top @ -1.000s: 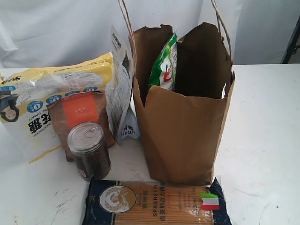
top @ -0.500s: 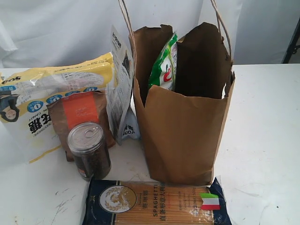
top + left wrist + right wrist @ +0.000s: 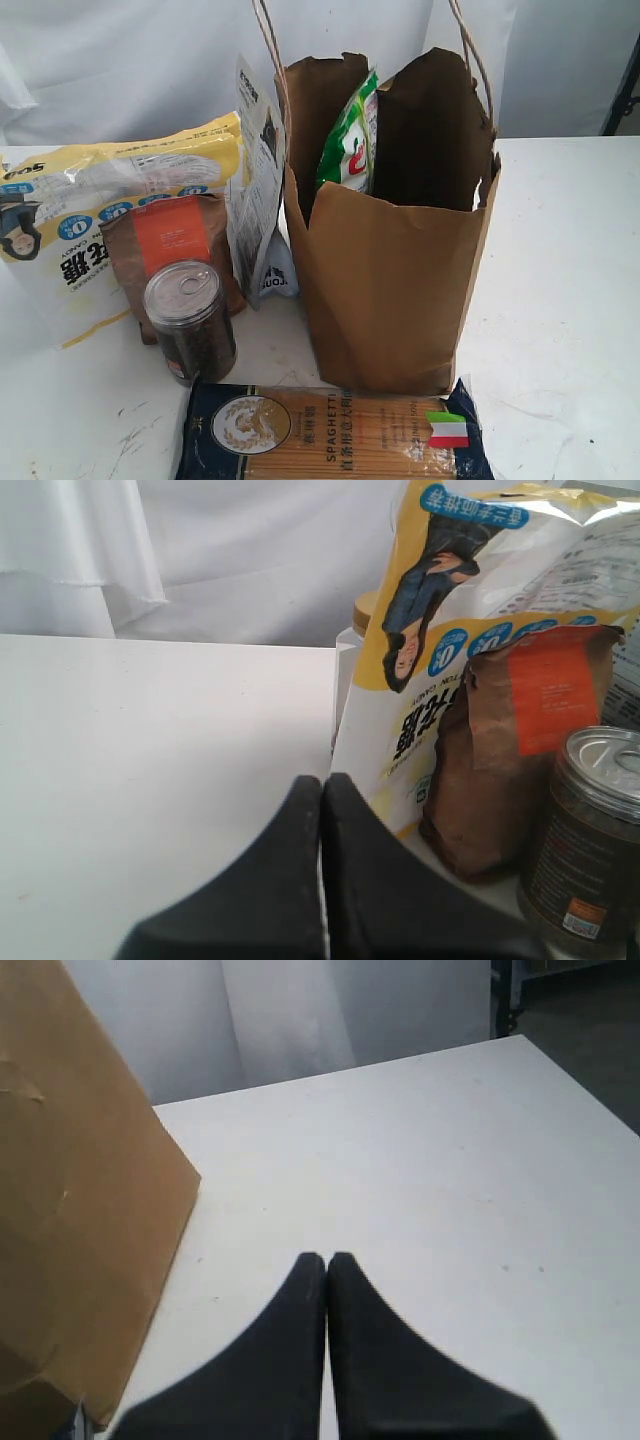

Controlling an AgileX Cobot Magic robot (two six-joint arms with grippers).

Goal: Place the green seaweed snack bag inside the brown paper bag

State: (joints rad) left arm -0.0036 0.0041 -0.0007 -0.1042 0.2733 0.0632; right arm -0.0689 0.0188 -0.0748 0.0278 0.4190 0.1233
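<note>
The brown paper bag (image 3: 390,290) stands upright in the middle of the exterior view, its string handles rising past the top edge. The green seaweed snack bag (image 3: 350,135) stands inside it, its top end poking above the torn rim at the left of the opening. Neither gripper shows in the exterior view. In the left wrist view my left gripper (image 3: 321,780) is shut on nothing, low over the white table beside the yellow-and-white bag. In the right wrist view my right gripper (image 3: 326,1257) is shut and empty, with the paper bag's wall (image 3: 80,1210) off to one side.
Left of the paper bag stand a yellow-and-white snack bag (image 3: 90,215), a small brown pouch with an orange label (image 3: 170,250), a grey-white pouch (image 3: 258,180) and a dark can (image 3: 190,322). A dark blue spaghetti packet (image 3: 330,432) lies at the front edge.
</note>
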